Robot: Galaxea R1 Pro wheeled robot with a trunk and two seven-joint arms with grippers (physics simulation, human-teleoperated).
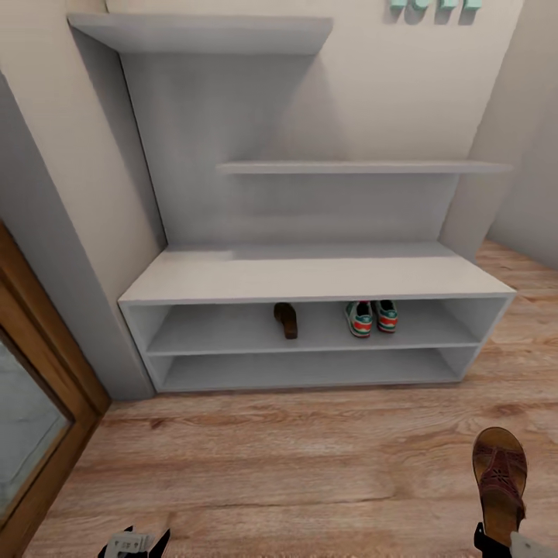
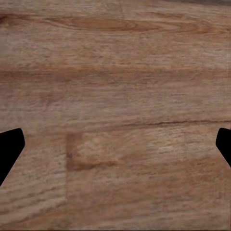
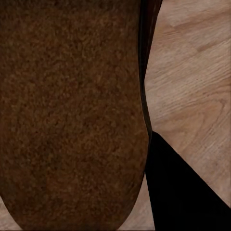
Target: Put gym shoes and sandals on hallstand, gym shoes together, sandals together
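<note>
Left gripper [image 1: 133, 542]: we see it low at the near edge of the head view. In the left wrist view its two dark fingertips [image 2: 9, 149] sit far apart, with bare floor between them.
Right gripper [image 1: 500, 542]: its fingers are clamped on one sandal [image 1: 500, 480], which it holds near the right edge, toe pointing at the rack. In the right wrist view the sandal's brown sole [image 3: 72, 110] is very close to the camera.
Corridor floor [image 1: 294, 465]: a wide bare strip of wood planks lies between us and the rack.
Hallstand [image 1: 310, 273]: its flat bench top is bare, and so is the bottom shelf.
Upper low shelf: we count one second sandal [image 1: 286, 319] (left of the middle) and two gym shoes [image 1: 372, 316] side by side, apart from it.
Wall shelves: we count two, high on the back wall.
</note>
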